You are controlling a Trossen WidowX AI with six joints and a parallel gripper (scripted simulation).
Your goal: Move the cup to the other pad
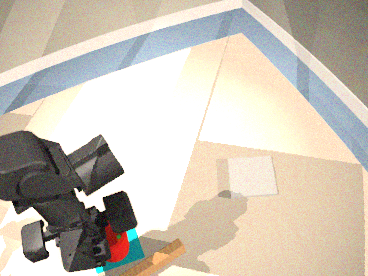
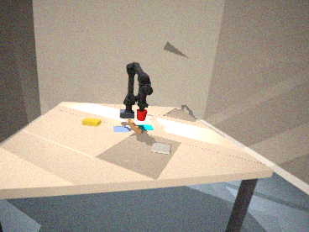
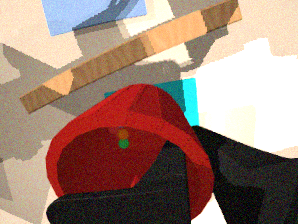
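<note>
Across the sunlit tabletop, the fingers clamp the red cup aloft near the cyan pad, marbles inside, that pad seemingly still awaiting delivery.

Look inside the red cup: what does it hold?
Two small marbles, one orange and one green, sit deep inside the red cup; the gripper covers part of its near side.

no readable text, labels or numbers
</note>
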